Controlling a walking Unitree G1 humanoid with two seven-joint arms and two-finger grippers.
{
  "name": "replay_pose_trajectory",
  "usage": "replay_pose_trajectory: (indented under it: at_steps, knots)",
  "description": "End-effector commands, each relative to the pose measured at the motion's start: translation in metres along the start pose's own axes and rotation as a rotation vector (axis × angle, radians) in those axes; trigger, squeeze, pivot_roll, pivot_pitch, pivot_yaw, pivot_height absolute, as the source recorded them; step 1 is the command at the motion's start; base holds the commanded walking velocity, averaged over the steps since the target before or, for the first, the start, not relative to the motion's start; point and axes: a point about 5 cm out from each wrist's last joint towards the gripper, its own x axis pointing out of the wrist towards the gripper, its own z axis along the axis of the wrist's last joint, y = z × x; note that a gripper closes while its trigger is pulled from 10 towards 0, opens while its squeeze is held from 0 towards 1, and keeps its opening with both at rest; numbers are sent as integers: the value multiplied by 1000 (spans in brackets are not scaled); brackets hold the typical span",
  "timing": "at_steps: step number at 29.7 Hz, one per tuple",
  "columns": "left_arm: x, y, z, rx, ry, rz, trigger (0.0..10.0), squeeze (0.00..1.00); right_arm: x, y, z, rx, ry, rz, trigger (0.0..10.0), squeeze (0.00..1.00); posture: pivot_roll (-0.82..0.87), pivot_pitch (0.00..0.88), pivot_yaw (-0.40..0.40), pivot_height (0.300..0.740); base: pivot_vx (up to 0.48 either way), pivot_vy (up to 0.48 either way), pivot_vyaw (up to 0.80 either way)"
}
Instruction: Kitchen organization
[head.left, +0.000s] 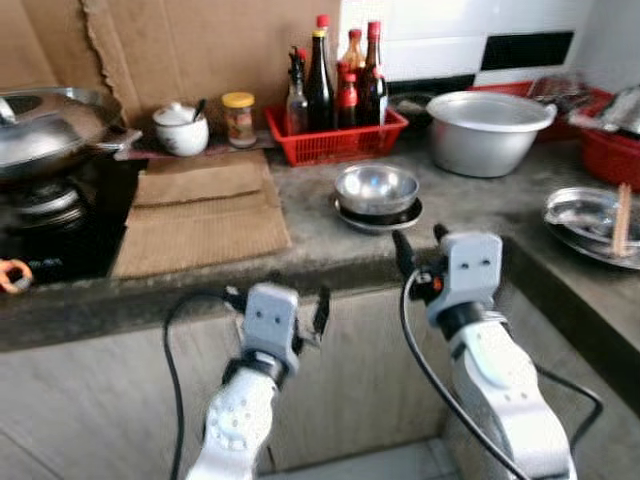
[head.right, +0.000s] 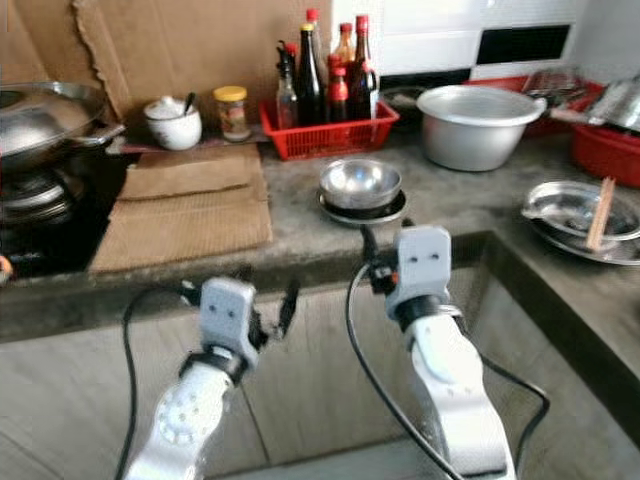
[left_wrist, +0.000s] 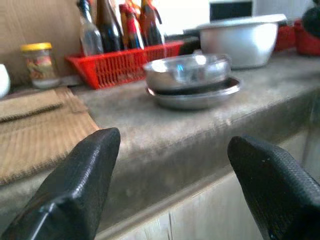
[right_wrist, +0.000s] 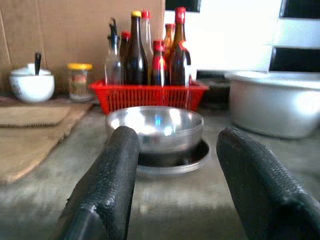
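1. Starting left of the steel bowl (head.left: 376, 188), you see a wok (head.left: 45, 125), cardboard (head.left: 200, 205), and a red basket (head.left: 335, 140) of bottles behind.
2. Your left gripper (head.left: 278, 300) hangs in front of the counter (head.left: 310, 240) edge, fingers apart.
3. Your right gripper (head.left: 418, 243), fingers apart, faces the bowl, which sits on a plate.
4. Right of it stands a large basin (head.left: 487, 130).

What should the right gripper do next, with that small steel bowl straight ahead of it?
Probably ease the right gripper forward and slightly down onto the small steel bowl. Its fingers are open, higher than the counter edge and short of the bowl, which the wrist view frames between them. The bowl sits on a steel plate, so close on the bowl's rim alone. The left gripper hangs in front of the counter.
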Motion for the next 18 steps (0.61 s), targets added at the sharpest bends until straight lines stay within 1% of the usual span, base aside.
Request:
replay_pose_trajectory:
  at_steps: [1, 2, 3, 5, 8, 9, 10, 15, 16, 18]
  knots:
    - [0, 6, 2, 20, -4, 18, 10000, 0, 6, 7, 4, 25, -14, 33, 10000, 0, 47, 17, -28, 740, 266, 0, 0]
    - [0, 6, 2, 20, -4, 18, 10000, 0, 6, 7, 4, 25, -14, 33, 10000, 0, 47, 17, -28, 740, 266, 0, 0]
    - [1, 7, 1, 20, -4, 18, 10000, 0, 12, 7, 7, 22, -18, 58, 10000, 0, 47, 17, -28, 740, 266, 0, 0]
    - [1, 7, 2, 20, -5, 18, 10000, 0, 15, 7, 7, 18, -16, 64, 10000, 0, 47, 17, -28, 740, 266, 0, 0]
    - [1, 7, 2, 20, -7, 17, 10000, 0, 24, 6, 6, -11, 5, 73, 10000, 0, 48, 21, -30, 740, 266, 0, 0]
    - [1, 7, 2, 20, -7, 17, 10000, 0, 24, 6, 6, -11, 5, 73, 10000, 0, 48, 21, -30, 740, 266, 0, 0]
    - [2, 7, 2, 20, -9, 17, 10000, 0, 29, 5, 6, -33, 16, 72, 10000, 0, 49, 22, -32, 740, 270, 0, 0]
    - [1, 7, 3, 18, -11, 19, 10000, 0, 38, 3, 10, -17, 23, 66, 10000, 0, 51, 24, -37, 740, 269, 0, 0]
    - [1, 7, 3, 17, -10, 19, 10000, 0, 40, 2, 10, -10, 25, 60, 10000, 224, 51, 25, -36, 740, 266, 0, 0]
    - [1, 7, 2, 15, -9, 18, 10000, 0, 43, 1, 11, -3, 27, 54, 10000, 224, 49, 27, -35, 740, 266, 0, 0]
